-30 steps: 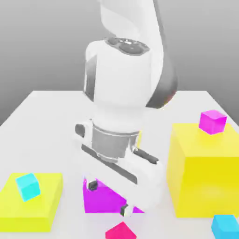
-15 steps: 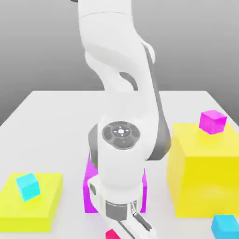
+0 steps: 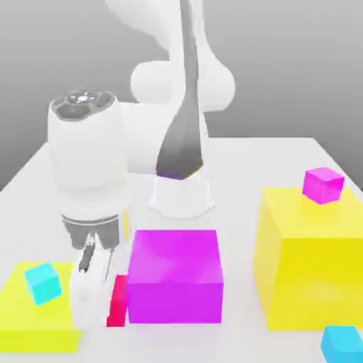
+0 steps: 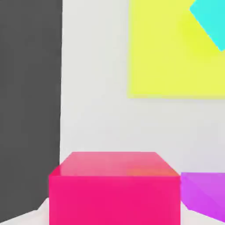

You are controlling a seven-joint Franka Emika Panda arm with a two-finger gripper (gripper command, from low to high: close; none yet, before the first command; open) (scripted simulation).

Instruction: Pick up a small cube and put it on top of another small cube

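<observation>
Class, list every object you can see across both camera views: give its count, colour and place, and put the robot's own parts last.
Table: one, white, under everything.
Big yellow blocks: two; flat one at the exterior view's left, tall one at its right.
Big magenta block: one, centre front.
Small cyan cubes: two; one on the flat yellow block, one on the table at front right.
Small magenta cube: one, on the tall yellow block.
Small crimson cube: one, held in the jaws beside the big magenta block.
Arm: one, white.
Gripper: one, shut on the crimson cube.
</observation>
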